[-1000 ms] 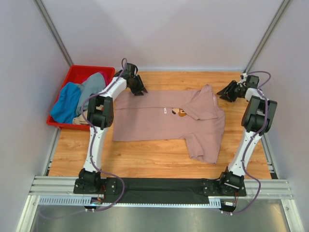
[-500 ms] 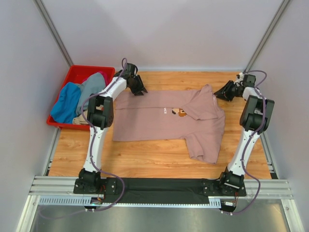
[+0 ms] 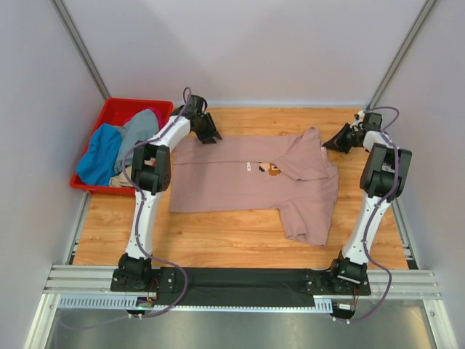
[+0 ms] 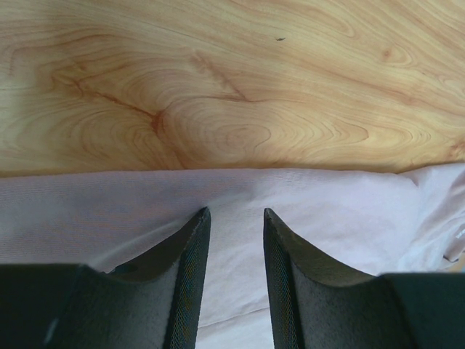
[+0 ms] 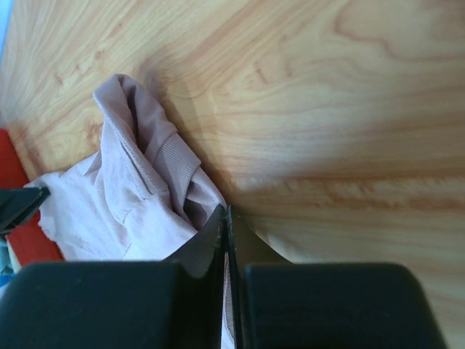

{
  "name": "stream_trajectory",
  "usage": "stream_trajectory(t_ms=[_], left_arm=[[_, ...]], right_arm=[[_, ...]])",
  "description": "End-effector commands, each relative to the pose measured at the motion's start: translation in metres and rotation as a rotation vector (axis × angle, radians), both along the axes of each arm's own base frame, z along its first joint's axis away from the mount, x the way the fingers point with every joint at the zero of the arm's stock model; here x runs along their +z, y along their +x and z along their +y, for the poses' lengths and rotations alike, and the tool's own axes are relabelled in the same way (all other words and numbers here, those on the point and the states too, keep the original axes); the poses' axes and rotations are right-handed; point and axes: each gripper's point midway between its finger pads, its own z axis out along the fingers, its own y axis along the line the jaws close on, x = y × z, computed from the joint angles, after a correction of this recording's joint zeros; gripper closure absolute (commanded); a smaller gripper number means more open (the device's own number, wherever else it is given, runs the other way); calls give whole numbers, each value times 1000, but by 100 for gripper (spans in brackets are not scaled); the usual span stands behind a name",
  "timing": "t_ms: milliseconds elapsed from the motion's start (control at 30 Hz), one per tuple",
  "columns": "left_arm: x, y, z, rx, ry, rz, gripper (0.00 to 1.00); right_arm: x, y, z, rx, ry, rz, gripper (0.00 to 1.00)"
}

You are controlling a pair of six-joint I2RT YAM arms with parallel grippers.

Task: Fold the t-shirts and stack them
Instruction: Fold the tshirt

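Right wrist view: our right gripper [image 5: 226, 212] has just pressed together at the bunched edge of the dusty-pink t-shirt [image 5: 138, 182], which lies on the table [image 3: 218, 236]. Our left gripper [image 4: 234, 214] stays half-spread over the hem, and folding is already under way.

Bright, even, diffuse light from overhead in the top view, softened by the pale walls [image 3: 247, 51]; no hard glare on the wooden table [image 3: 240, 234]. Only faint, short shadows beneath the arms and along the near edge of the pink t-shirt [image 3: 247, 185]. Sharp throughout, though slightly bowed at the frame edges, the corner posts [image 3: 80, 43] leaning outward. From the left wrist, crisp on wood grain and cloth weave, a little soft on the dark left gripper [image 4: 235, 212] close to the lens. From the right wrist, dimmer: shows a broad soft shadow over the table around the right gripper [image 5: 226, 209], brightens toward the upper right, blurs the black finger bodies along the bottom.
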Motion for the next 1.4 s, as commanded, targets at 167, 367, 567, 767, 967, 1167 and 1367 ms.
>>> stream_trajectory(t_ms=[167, 367, 567, 767, 967, 1167, 1367], left_arm=[[-42, -13, 19, 57, 96, 118, 57], [-41, -11, 19, 70, 90, 121, 57], [-38, -9, 10, 49, 41, 110, 57], [-37, -9, 2, 26, 17, 100, 57], [-40, -16, -5, 9, 12, 115, 57], [-40, -20, -8, -16, 20, 111, 57], [-38, -18, -10, -18, 9, 105, 57]], right_arm=[[3, -16, -46, -344, -178, 52, 100], [-2, -34, -48, -471, -201, 108, 100], [19, -23, -49, -401, -229, 100, 81], [72, 8, -57, -324, -342, 23, 61], [74, 41, -24, -105, -465, -52, 55], [73, 72, 8, 43, -423, -194, 55], [61, 81, 19, 139, -488, -209, 55]])
